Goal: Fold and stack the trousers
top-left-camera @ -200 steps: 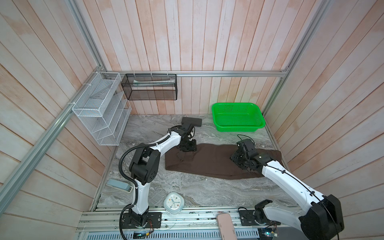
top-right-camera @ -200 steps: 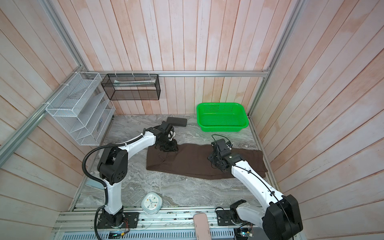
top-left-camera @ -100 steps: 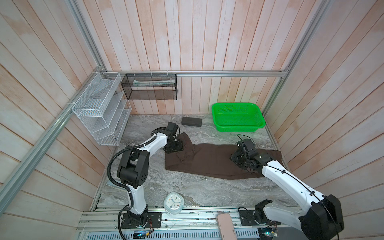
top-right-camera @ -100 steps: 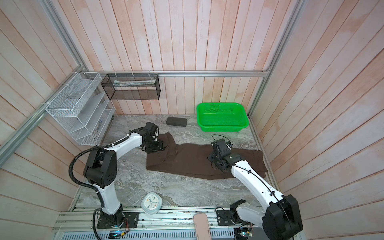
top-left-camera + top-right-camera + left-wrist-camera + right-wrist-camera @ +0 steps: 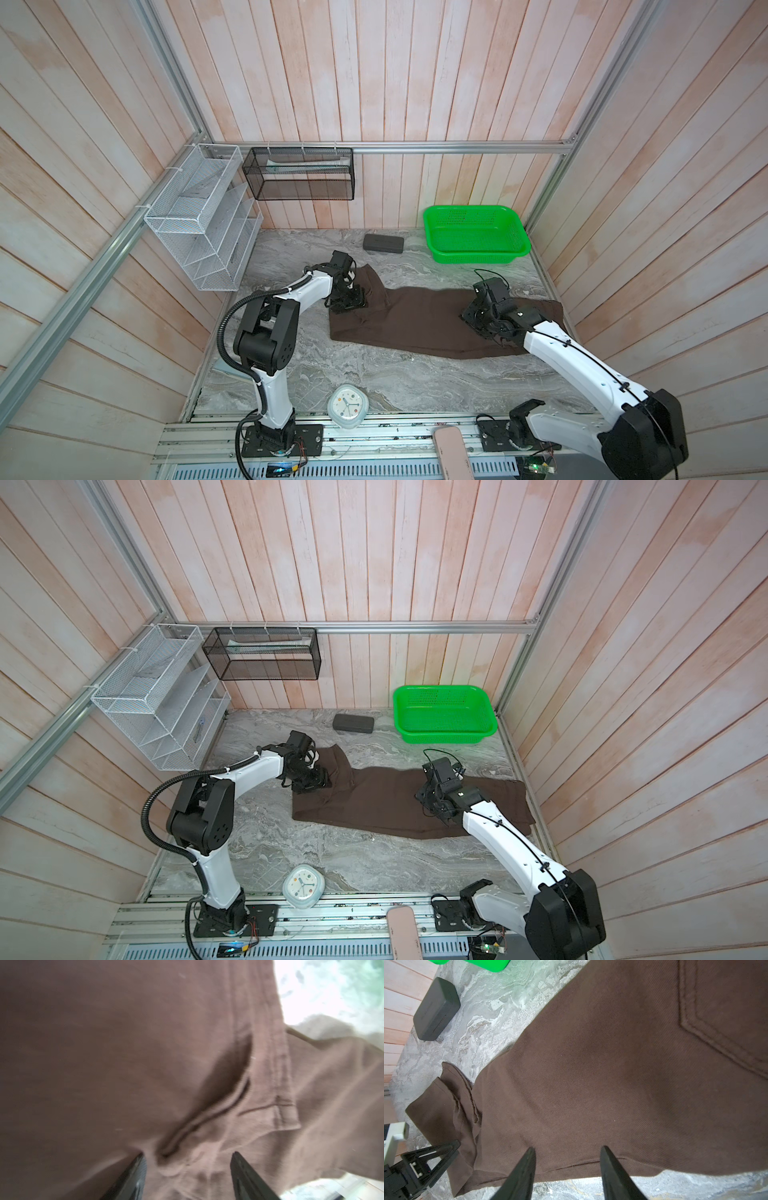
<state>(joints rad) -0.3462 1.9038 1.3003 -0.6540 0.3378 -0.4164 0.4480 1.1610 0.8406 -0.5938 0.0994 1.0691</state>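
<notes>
Wrist views | trousers (image 5: 591, 1084) are laid along the desk (image 5: 500, 1007) | left jaws and right jaws are held spread over the cloth

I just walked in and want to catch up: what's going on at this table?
Two robot arms are working on a pair of brown trousers spread across the marble table. The left arm's fingers stand open right over the leg ends, where one leg splays toward the back wall. The right arm's fingers are open too, low over the cloth near a back pocket. The trousers lie at full length, not yet folded up.
</notes>
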